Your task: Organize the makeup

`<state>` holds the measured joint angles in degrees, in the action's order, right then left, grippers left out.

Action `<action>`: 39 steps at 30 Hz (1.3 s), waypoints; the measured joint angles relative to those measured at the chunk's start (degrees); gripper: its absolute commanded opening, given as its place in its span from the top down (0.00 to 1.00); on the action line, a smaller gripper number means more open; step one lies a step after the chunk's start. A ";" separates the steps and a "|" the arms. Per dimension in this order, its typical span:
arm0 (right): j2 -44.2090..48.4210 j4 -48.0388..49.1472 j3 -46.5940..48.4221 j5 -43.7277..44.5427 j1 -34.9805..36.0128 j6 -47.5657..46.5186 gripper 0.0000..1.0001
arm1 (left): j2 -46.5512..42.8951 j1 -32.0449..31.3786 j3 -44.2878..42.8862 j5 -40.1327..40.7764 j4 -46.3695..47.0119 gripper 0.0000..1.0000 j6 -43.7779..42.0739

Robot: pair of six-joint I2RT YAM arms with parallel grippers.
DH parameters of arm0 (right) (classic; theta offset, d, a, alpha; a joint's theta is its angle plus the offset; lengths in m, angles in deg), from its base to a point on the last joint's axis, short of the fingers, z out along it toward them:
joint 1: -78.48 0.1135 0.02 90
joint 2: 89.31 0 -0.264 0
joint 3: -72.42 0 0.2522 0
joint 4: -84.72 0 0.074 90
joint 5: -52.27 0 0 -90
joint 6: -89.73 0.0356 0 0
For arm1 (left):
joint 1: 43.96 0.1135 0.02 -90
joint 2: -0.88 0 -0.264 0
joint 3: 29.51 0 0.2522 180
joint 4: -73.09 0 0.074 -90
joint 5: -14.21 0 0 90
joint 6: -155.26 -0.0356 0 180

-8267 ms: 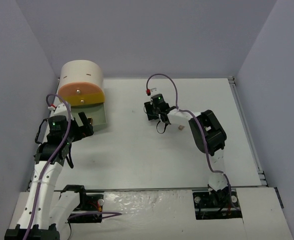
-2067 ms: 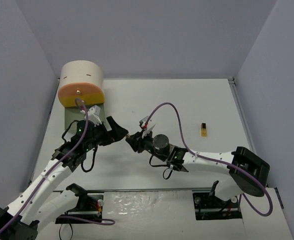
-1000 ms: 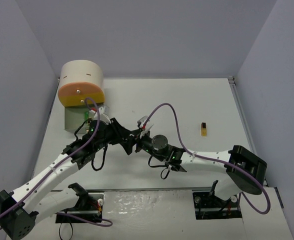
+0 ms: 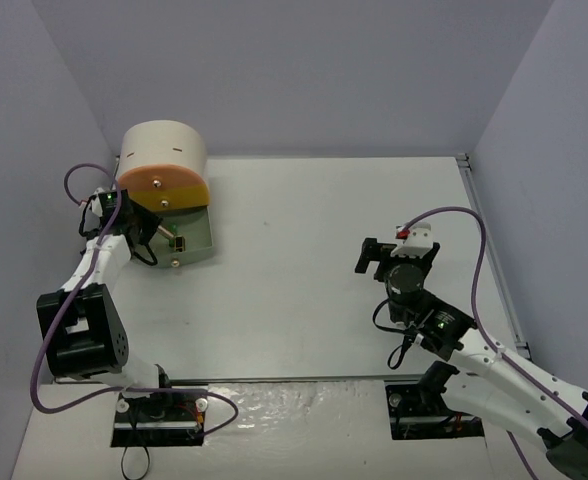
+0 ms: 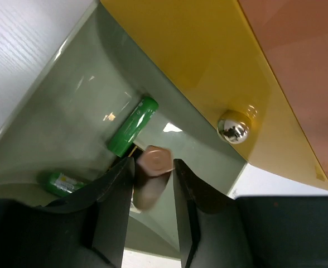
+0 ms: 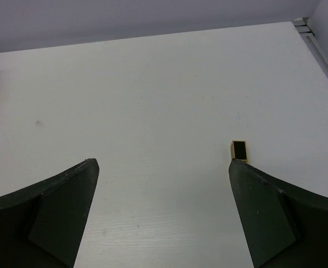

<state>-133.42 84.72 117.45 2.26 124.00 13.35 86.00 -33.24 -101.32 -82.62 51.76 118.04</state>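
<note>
My left claw (image 5: 153, 166) is clenched on a rose-brown tube (image 5: 147, 190), a finger pressed to each side and the faceted cap poking out past the tips. The left wrist view shows this. From above, the tube can be seen poking out of the fingertips. The tube hangs over the open green drawer (image 5: 80, 100). Inside it one green tube (image 5: 133, 125) lies along the back wall and a second green tube (image 5: 61, 181) lies nearer the left finger. Just above is the yellow drawer front (image 5: 197, 61) with its chrome knob (image 5: 234, 127), part of the cream drum box (image 4: 164, 150).

My right claw (image 6: 162, 163) is released, its fingers spread wide over the bare counter (image 6: 153, 84). A gold-and-black tube (image 6: 239, 149) lies there near the right finger. I cannot find this tube in the top view.
</note>
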 measured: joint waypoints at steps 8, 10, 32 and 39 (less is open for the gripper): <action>-0.46 -5.34 0.00 -0.50 -9.38 2.65 0.00 | 0.68 0.18 -1.31 0.25 -2.82 0.32 -0.28; -1.32 -6.00 0.02 -2.51 -13.41 3.57 0.00 | -0.59 0.23 -1.31 0.57 -4.16 0.27 -0.74; -28.39 -8.28 4.35 -29.12 -38.31 7.40 0.11 | -43.02 -8.31 8.25 -4.62 -23.39 0.03 -24.83; -36.05 -7.58 7.73 -32.67 -41.39 7.22 0.20 | -48.19 -12.52 14.82 -6.86 -26.95 0.03 -27.00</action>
<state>-169.48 77.14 125.18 -30.41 82.61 20.57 37.81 -45.77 -86.50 -89.47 24.81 91.04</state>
